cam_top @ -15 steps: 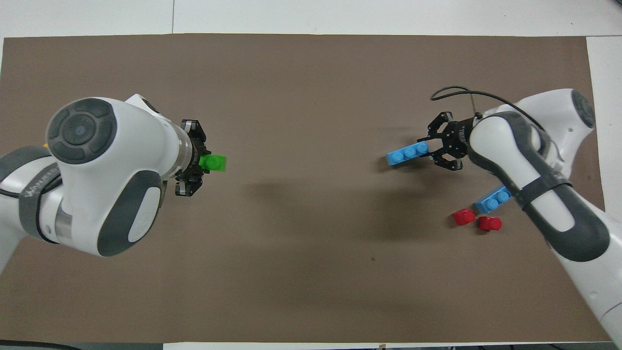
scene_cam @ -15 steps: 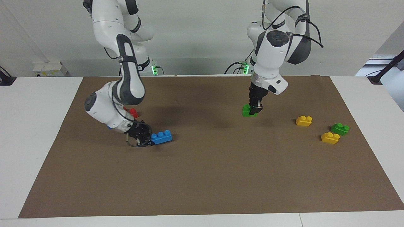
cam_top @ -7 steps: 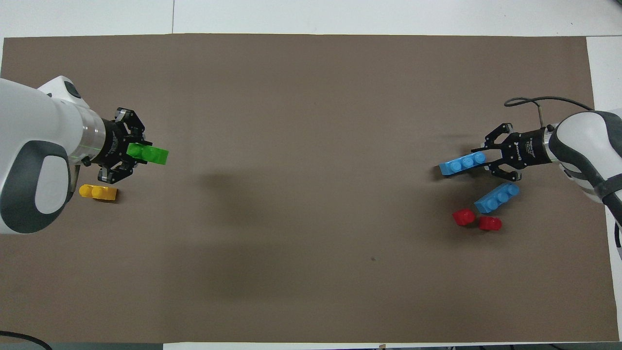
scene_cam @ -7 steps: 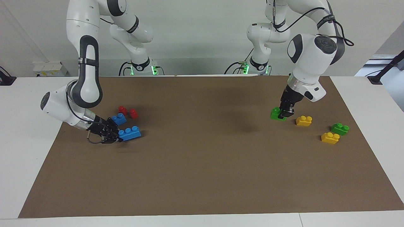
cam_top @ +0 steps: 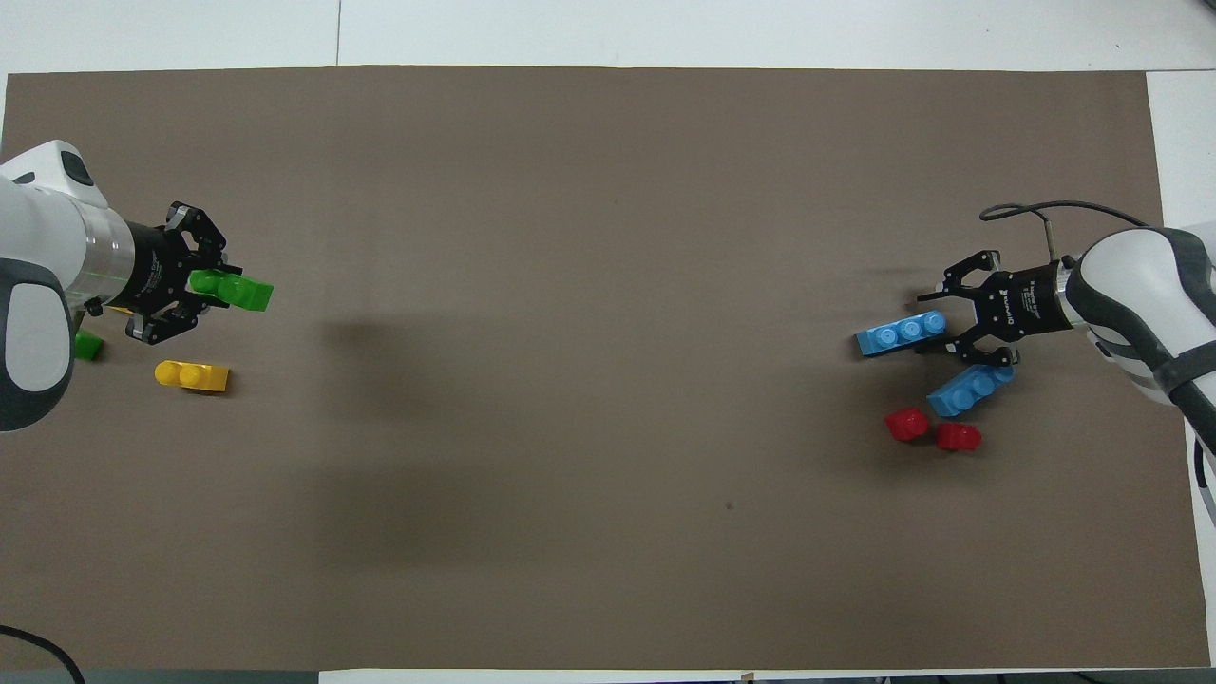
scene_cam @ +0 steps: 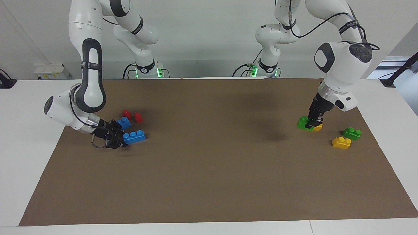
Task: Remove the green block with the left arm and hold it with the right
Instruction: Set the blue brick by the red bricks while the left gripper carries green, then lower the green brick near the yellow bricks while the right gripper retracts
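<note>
Green block (scene_cam: 303,123) is clamped in the left tool (scene_cam: 314,123).

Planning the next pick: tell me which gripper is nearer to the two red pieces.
Right. The right gripper is letting go of a blue brick just beside the red pieces; the left gripper is at the table's other end, gripping the green block.

White table (scene_cam: 29,137), brown mat (scene_cam: 209,176) over most of top. Pale grey wall (scene_cam: 202,36) at robots' end. White box (scene_cam: 52,71) against wall, toward right arm's end. Green lights (scene_cam: 159,72) by wall. Dark stand (scene_cam: 398,70) at table edge, left arm's end. Soft shadows on mat (cam_top: 399,361). Even light.
</note>
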Tool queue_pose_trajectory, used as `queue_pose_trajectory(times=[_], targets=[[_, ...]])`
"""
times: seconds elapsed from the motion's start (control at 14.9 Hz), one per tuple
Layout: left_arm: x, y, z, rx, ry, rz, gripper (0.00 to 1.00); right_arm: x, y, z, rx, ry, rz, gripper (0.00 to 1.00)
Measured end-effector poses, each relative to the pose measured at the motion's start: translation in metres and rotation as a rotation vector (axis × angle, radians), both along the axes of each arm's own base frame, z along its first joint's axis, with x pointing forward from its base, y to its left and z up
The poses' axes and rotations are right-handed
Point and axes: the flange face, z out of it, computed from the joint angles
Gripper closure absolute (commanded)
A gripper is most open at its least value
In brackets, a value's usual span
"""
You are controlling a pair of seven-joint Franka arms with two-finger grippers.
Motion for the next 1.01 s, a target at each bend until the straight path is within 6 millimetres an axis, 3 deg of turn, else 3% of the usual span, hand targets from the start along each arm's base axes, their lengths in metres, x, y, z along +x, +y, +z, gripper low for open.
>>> queue_pose_trajectory(times=[0.13, 0.27, 0.4, 0.67, 0.8, 1.01], targets=[[0.009, 0.011, -0.021, 0.004, 0.001, -0.007, 1.00, 0.002, -0.001, 0.009, -0.027, -0.013, 0.024, 0.00], [0.019, 0.020, -0.040, 0.006, 0.000, 0.004, 1.00, 0.008, -0.002, 0.034, -0.090, -0.048, 0.086, 0.00], [0.027, 0.031, -0.058, 0.008, 0.000, 0.015, 1.00, 0.014, 0.010, 0.083, -0.168, -0.083, 0.204, 0.00], [0.053, 0.038, -0.092, 0.010, 0.011, 0.018, 1.00, 0.010, 0.053, 0.203, -0.288, -0.185, 0.560, 0.00], [0.065, 0.043, -0.108, 0.011, 0.012, 0.027, 1.00, 0.000, 0.053, 0.245, -0.338, -0.249, 0.755, 0.00], [0.071, 0.054, -0.125, 0.012, 0.016, 0.043, 1.00, -0.018, 0.063, 0.294, -0.429, -0.324, 1.011, 0.00]])
